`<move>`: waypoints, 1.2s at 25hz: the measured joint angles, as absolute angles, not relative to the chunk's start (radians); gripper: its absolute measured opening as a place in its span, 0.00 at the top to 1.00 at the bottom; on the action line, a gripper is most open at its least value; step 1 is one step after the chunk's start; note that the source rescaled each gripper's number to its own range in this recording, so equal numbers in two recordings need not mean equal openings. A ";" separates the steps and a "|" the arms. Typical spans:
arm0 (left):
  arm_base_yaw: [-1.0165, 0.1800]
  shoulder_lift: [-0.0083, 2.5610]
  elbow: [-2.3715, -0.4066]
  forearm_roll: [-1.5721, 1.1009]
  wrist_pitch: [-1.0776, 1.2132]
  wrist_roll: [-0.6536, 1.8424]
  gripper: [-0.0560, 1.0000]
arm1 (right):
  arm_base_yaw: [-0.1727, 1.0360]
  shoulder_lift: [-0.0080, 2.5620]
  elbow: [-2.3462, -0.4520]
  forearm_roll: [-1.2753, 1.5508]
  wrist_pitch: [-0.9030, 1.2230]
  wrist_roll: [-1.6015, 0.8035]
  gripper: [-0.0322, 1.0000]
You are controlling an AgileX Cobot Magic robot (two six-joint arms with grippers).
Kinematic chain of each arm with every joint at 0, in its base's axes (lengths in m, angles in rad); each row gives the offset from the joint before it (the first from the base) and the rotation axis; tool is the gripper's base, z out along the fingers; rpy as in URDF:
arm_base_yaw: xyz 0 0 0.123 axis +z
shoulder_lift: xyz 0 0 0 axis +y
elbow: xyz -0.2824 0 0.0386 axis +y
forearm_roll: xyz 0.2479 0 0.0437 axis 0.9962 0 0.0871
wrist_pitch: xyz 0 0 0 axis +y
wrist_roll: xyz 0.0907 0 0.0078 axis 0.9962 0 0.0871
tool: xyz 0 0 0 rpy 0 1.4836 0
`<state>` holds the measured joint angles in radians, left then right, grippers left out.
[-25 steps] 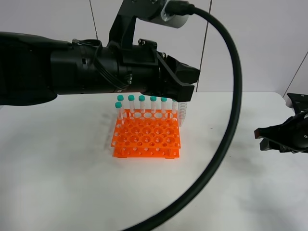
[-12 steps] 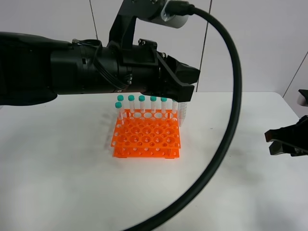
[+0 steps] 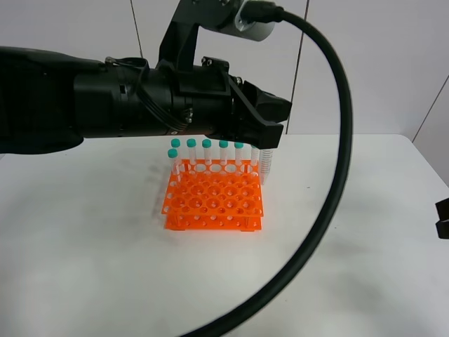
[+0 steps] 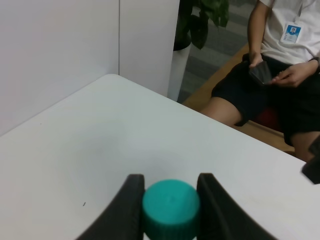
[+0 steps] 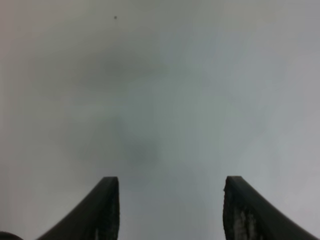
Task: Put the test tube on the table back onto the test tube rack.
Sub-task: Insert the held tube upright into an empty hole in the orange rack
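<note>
Clear plastic, so probably light, stiff and a little slick, the tube hangs upright at the rack far right corner, its teal cap clamped by the left gripper, a sound place to hold it, while the right gripper gapes empty over the table.

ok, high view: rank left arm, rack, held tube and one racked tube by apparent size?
1. left arm: largest, though nearest the camera, which inflates it.
2. rack.
3. held tube and racked tube: look alike, so unranked; the held one's cap is hidden in the left gripper.
</note>
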<state>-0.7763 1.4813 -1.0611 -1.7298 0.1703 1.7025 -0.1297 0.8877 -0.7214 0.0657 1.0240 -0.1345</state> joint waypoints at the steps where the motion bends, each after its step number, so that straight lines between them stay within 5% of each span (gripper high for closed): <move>1: -0.776 1.481 -1.061 -1.730 0.170 1.703 0.94 | -0.130 0.846 -0.721 0.065 1.034 -0.129 0.44; 17: -0.776 1.481 -1.061 -1.730 0.170 1.706 0.94 | -0.130 0.423 -0.717 0.062 1.141 -0.086 0.44; 30: -0.776 1.481 -1.061 -1.730 0.170 1.710 0.94 | -0.130 0.153 -0.536 0.070 1.090 -0.075 0.44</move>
